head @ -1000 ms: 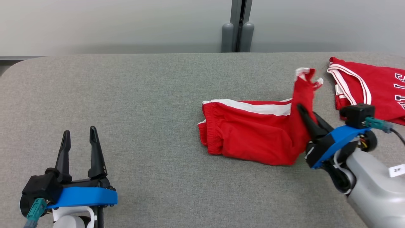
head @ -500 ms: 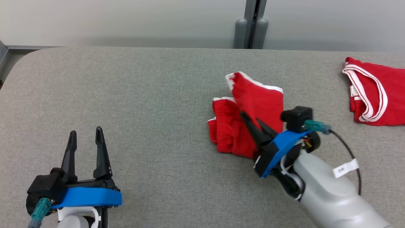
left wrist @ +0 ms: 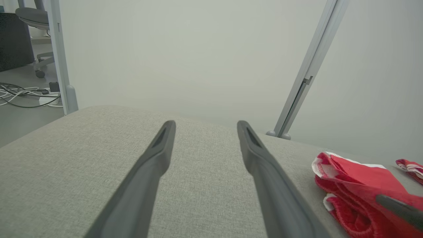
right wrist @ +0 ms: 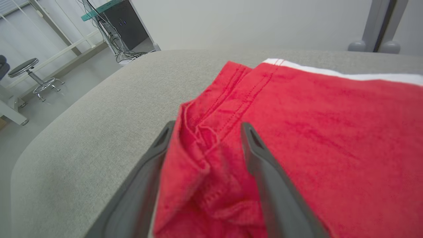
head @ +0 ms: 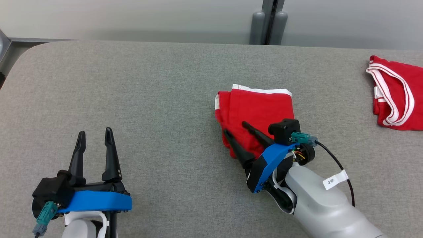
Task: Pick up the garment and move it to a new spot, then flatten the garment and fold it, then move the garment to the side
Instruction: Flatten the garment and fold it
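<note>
Since a second ago, the red cotton shorts with white trim have gone from lying spread out, one end lifted in the pinched right gripper, to lying doubled over in a compact rectangle, and that gripper's fingers have parted. The broad, round-cornered table covered in grey woven fabric stretches beneath both arms. On it, the folded shorts lie flat directly under and just beyond the right gripper's fingertips, their white-edged hem on the far side from it. A second red garment with white striped edging rests on the table well apart from the right gripper, off to its right. In the right wrist view, the right gripper stands wide open over the near left corner of the shorts; a bunched fold of red cloth sits between the two dark fingers, but they are not closed on it. Well off to its left, the left gripper hovers above bare tabletop, fingers spread fully apart and holding nothing, the shorts away to its right.
</note>
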### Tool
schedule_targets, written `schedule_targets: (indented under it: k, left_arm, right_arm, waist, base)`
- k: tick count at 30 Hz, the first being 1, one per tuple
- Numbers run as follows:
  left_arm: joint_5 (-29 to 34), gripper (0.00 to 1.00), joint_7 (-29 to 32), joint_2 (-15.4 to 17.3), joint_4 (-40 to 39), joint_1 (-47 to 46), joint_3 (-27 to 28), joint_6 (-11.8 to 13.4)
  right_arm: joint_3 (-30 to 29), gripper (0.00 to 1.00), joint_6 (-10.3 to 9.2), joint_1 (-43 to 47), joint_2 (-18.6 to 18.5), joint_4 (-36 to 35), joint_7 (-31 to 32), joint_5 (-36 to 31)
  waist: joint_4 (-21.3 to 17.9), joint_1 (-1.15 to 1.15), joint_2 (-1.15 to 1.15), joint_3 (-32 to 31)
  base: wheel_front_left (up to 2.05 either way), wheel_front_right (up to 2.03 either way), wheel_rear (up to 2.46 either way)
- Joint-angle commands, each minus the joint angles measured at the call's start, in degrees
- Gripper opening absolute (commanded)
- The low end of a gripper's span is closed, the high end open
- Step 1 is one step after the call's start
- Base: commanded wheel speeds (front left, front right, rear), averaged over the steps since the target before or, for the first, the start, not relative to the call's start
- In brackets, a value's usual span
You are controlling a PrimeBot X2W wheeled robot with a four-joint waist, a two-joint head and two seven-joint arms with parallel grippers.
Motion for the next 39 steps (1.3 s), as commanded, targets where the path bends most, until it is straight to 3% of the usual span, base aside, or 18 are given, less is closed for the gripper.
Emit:
schedule_targets:
  k: [1,5,12,17,26,39]
  left_arm:
    - [0.01,1.0,-0.13,0.01,-0.02,-0.07,0.17,0.32]
    - [0.5,1.0,-0.13,-0.01,0.1,0.53,0.74,0.39]
    - [1.24,1.0,-0.13,0.01,0.12,0.95,1.43,0.27]
    - [1.91,1.0,-0.13,0.01,0.36,1.69,1.87,0.09]
    - [3.35,1.0,-0.13,0.01,1.44,3.43,2.72,0.3]
    - [7.44,1.0,-0.13,0.01,2.27,7.04,1.91,1.71]
  right_arm:
    - [-0.15,1.0,0.01,-0.64,-0.49,-0.38,-0.29,-0.58]
    - [-3.5,1.0,0.01,0.37,-3.4,-4.29,-0.48,-2.4]
    - [-15.79,1.0,0.01,7.43,-8.68,-14.83,-0.5,-9.65]
    - [-24.48,1.0,0.01,14.46,-9.75,-21.89,-0.5,-14.53]
    - [-35.53,1.0,0.01,27.11,-6.38,-32.56,-0.5,-21.93]
    - [-42.68,1.0,0.01,39.93,-1.31,-39.83,-0.51,-28.21]
  waist:
    - [-0.35,0.0,-0.01,-0.24]
    - [-1.39,0.0,-0.01,-0.83]
    - [-3.83,0.0,-0.01,-2.48]
    - [-5.64,0.0,-0.01,-4.04]
    - [-7.96,0.0,-0.01,-6.62]
    - [-7.43,0.0,-0.01,-11.03]
  base:
    - [0.0,0.0,0.0]
    - [0.0,0.0,0.0]
    - [0.0,0.0,0.0]
    - [0.0,0.0,0.0]
    - [0.0,0.0,0.0]
    - [0.0,0.0,0.0]
